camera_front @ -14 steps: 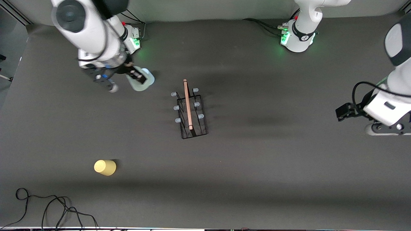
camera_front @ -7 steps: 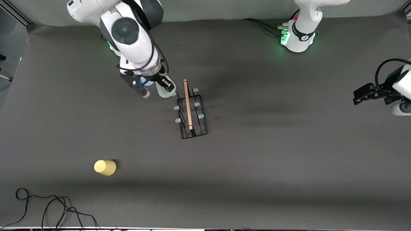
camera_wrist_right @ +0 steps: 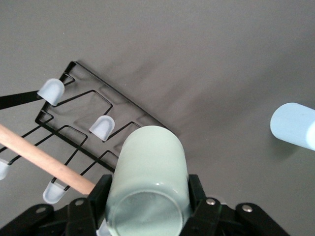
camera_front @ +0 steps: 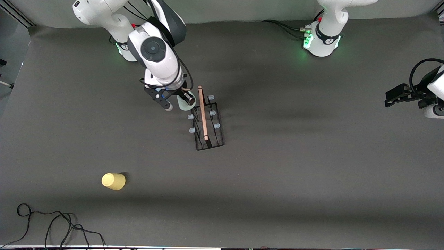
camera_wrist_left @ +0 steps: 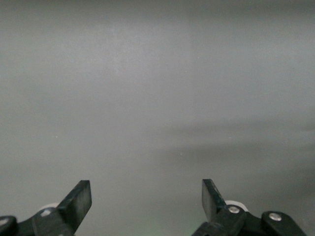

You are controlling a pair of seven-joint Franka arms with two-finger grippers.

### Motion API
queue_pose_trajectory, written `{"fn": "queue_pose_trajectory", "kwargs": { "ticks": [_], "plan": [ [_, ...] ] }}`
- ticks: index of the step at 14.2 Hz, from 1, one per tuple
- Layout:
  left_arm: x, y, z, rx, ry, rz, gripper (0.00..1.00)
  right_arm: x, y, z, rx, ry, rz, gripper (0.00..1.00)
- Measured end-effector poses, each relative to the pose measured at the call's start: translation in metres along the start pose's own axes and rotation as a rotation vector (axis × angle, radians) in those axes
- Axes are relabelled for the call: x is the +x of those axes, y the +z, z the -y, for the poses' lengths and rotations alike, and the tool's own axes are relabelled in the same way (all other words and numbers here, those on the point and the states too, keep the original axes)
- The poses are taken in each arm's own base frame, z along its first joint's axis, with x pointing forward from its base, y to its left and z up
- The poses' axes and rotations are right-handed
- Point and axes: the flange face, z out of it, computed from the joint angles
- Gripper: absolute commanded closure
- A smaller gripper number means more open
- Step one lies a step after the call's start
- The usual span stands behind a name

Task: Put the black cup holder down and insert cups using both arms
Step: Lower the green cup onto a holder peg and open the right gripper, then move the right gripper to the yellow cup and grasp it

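The black cup holder stands mid-table, its wooden rod handle on top. My right gripper is shut on the pale green cup and holds it over the holder's peg row at the end nearest the robots' bases. In the right wrist view the green cup sits between the fingers, above the pale-blue-tipped pegs. The light blue cup lies beside the holder; the right arm hides it in the front view. The yellow cup lies nearer the front camera. My left gripper is open and empty.
A black cable lies coiled at the table's front edge toward the right arm's end. The left arm waits at its own end of the table, away from the holder.
My right arm has carried the green cup from near its base over to the holder's pegs. The left arm has drawn back a little toward its end of the table.
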Motion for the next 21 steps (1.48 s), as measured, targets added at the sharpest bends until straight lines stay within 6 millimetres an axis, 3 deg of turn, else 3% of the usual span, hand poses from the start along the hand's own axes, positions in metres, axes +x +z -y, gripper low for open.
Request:
{"fn": "queue_pose_trajectory", "kwargs": {
  "ticks": [2,3,5,9,12,16,18,21],
  "plan": [
    [0.001,0.002,-0.001,0.000,0.003,0.003,0.00,-0.002,0.019,0.004,0.007,0.002,-0.006,0.79],
    [0.001,0.002,-0.002,0.000,0.005,0.004,0.00,-0.001,0.028,0.003,0.012,0.005,-0.010,0.74],
    [0.002,0.003,-0.004,0.000,0.008,0.003,0.00,0.001,0.043,-0.001,0.019,0.011,-0.014,0.00],
    [0.005,0.009,-0.005,-0.002,0.010,0.013,0.00,0.002,0.054,-0.002,0.023,0.058,0.022,0.00],
    [0.006,0.004,-0.006,-0.002,0.011,0.000,0.00,0.004,0.033,0.003,0.015,0.060,0.032,0.00],
    [0.006,-0.003,-0.004,-0.001,0.008,-0.014,0.00,0.019,-0.051,0.014,-0.030,0.038,0.057,0.00],
    [0.006,-0.004,-0.005,-0.001,0.009,-0.016,0.00,0.052,-0.095,0.010,-0.033,-0.028,0.064,0.00],
    [0.006,-0.004,-0.007,-0.002,0.012,-0.015,0.00,0.129,-0.142,-0.013,-0.006,-0.207,0.054,0.00]
  ]
}}
